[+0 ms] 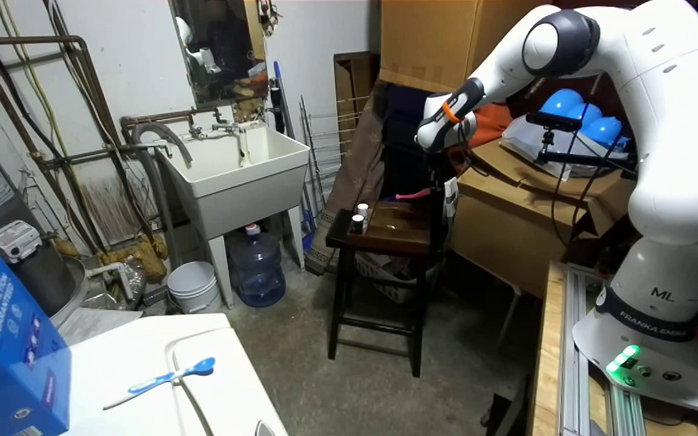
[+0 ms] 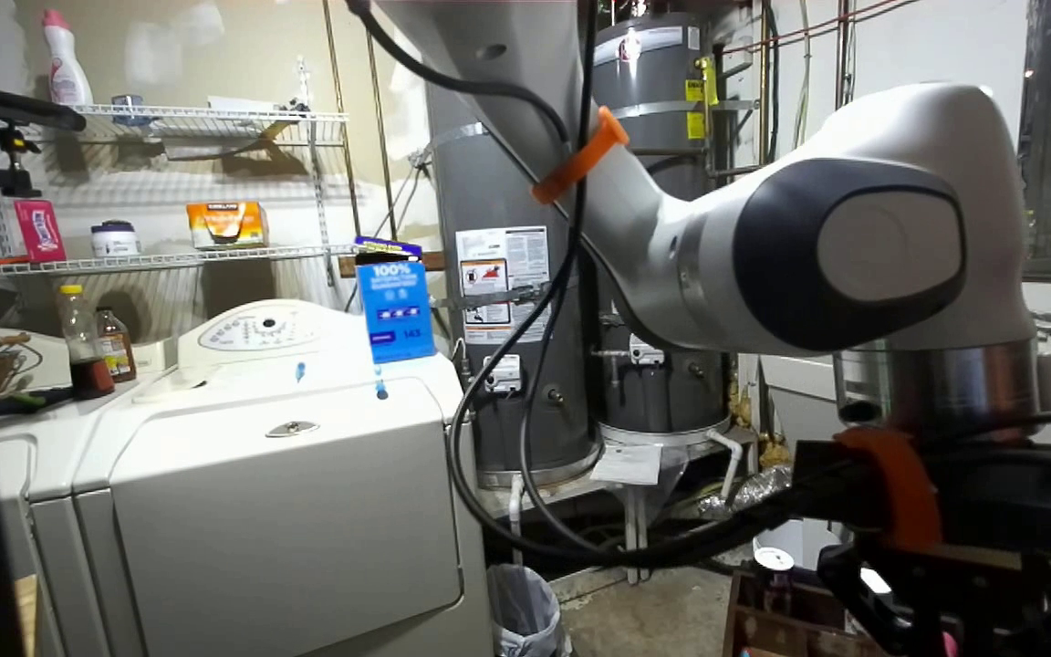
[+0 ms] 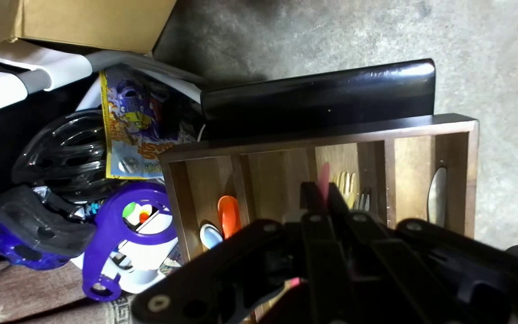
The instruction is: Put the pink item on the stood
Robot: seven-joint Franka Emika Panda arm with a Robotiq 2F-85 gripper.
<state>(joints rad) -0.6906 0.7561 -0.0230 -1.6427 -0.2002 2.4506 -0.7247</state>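
Note:
The pink item is a slim pink piece gripped between the fingertips of my gripper, which is shut on it. Its lower part is hidden by the fingers. A small pink patch also shows below the left finger. In an exterior view the pink item is seen above the back of the wooden tray. The stood, a dark stool, bears the brown compartment tray. In the wrist view the stool's black edge runs behind the tray, and my gripper is over the tray's middle compartments.
In the tray lie an orange spoon, a blue spoon, forks and a knife. Two small bottles stand at the tray's left. Cardboard boxes, a white sink and a helmet are nearby.

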